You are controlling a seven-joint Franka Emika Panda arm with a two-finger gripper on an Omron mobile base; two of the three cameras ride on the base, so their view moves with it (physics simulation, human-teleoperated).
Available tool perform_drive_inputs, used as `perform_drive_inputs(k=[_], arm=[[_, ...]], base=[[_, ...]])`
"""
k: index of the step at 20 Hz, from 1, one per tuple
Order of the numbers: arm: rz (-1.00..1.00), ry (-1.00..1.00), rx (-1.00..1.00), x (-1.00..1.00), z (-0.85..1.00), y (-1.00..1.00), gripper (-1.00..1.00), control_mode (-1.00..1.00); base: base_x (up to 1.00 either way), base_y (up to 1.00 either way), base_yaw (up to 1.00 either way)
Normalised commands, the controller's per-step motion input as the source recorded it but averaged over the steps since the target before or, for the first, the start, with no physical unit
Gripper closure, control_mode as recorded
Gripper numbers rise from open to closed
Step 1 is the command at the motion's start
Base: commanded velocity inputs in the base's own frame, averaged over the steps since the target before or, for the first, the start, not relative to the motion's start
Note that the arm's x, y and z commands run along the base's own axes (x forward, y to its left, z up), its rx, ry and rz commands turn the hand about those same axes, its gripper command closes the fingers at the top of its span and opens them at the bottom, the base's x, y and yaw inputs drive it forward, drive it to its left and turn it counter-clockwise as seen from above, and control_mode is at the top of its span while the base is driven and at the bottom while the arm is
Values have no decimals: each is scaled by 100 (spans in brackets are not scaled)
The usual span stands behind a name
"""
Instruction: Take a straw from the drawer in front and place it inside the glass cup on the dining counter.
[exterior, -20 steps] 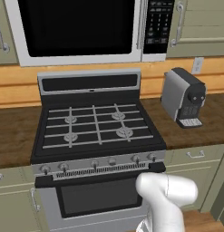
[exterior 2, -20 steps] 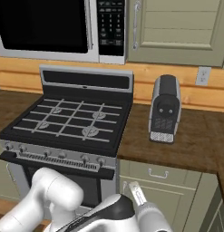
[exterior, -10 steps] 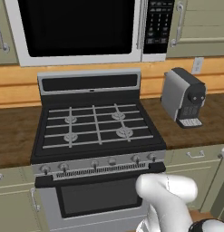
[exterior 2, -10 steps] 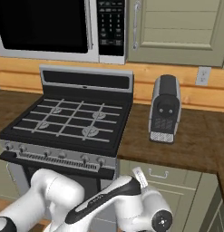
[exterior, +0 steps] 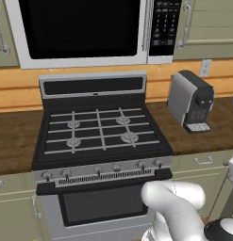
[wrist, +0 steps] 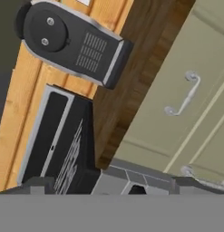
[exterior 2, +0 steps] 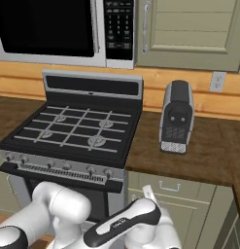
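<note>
One wooden table runs along the back wall, and its far ends are cut off by the frame edges in both base views. One black gas stove is set into it, with four burners under a light grey grate and a row of knobs along its front edge; the lower part of the oven door is hidden behind the white arm. One microwave hangs above the stove, its top cropped off. Pale green upper cabinets sit to the right of the microwave, only partly in frame.

One grey and black coffee machine stands on the table to the right of the stove, just below a wall socket. In the hand view it appears rolled on its side against the wooden backsplash.

The drawer, sage green with one small silver bar handle, sits closed under the table right of the stove; in the left base view its right end is cut off by the picture edge. The hand view shows its front and handle close ahead and tilted. Its inside is shut away, so nothing in it can be made out.

The end effector sits low in front of the drawer; just the dark tips rise at the bottom of the hand view, hard to make out, standing spread wide apart with nothing between them
</note>
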Motion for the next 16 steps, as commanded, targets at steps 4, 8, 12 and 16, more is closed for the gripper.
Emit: perform_drive_inputs(k=[4, 8, 12, 16], arm=[[0, -8, 17, 21, 0, -3, -100, -100], [0, 0, 22, 29, 0, -10, -100, -100], [0, 0, 17, 24, -9, -11, -100, -100], [0, 0, 4, 15, -38, -2, -100, -100]], base=[[0, 0, 0], [0, 0, 0], [0, 0, 0], [0, 0, 0]])
